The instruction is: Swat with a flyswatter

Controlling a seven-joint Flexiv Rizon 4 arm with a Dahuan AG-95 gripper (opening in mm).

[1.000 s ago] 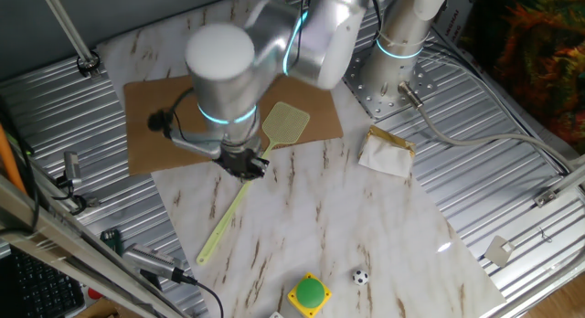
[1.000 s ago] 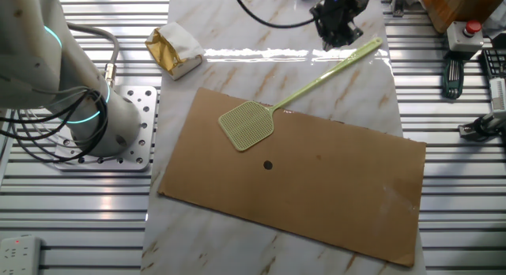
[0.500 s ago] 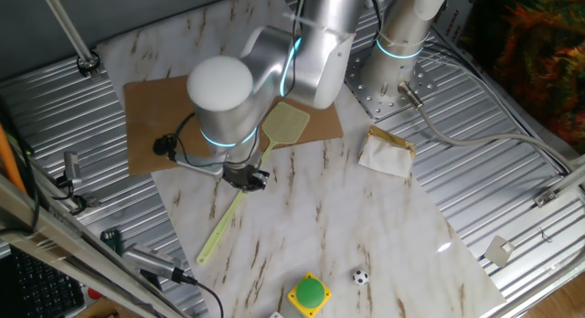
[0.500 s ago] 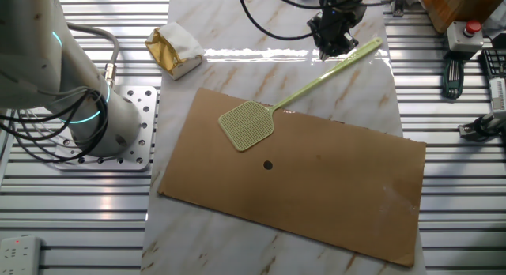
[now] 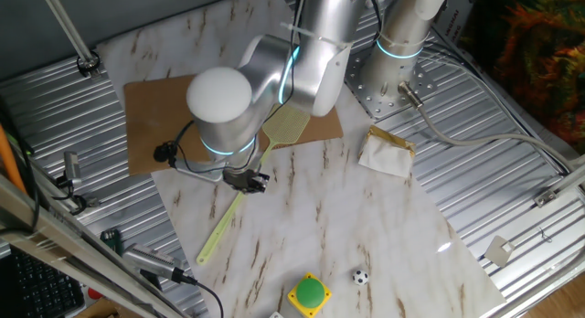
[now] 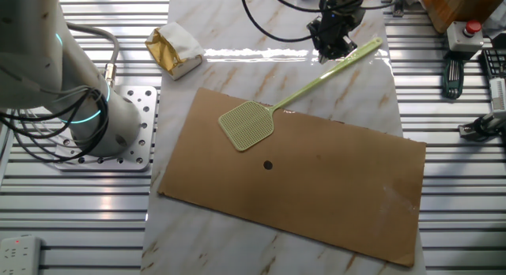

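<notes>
A marbled white tabletop (image 5: 347, 217) lies over ribbed metal, with a brown cardboard sheet (image 5: 151, 126) at its far side; in one fixed view the flyswatter (image 5: 239, 201) lies flat, its mesh head on the cardboard edge and its thin handle running down across the marble toward the near-left. The gripper (image 5: 245, 180) sits right over the handle about midway along, low to the surface, but the fingertips are above the handle, not pinching it, and I cannot tell whether they are spread or shut. A crumpled paper bag (image 5: 386, 152), a green button (image 5: 310, 292) and a small ball (image 5: 360, 278) lie well apart. In the other fixed view the flyswatter (image 6: 304, 89) stretches from the cardboard sheet (image 6: 316, 188) up to the gripper (image 6: 333, 47), which is down at the handle's outer part; the jaws are too dark to read. The swatter looks light, thin and springy: I judge it will flex and whip, and its flat smooth handle could twist or slide, so a firm hold across the handle's width, toward its free end, seems best
</notes>
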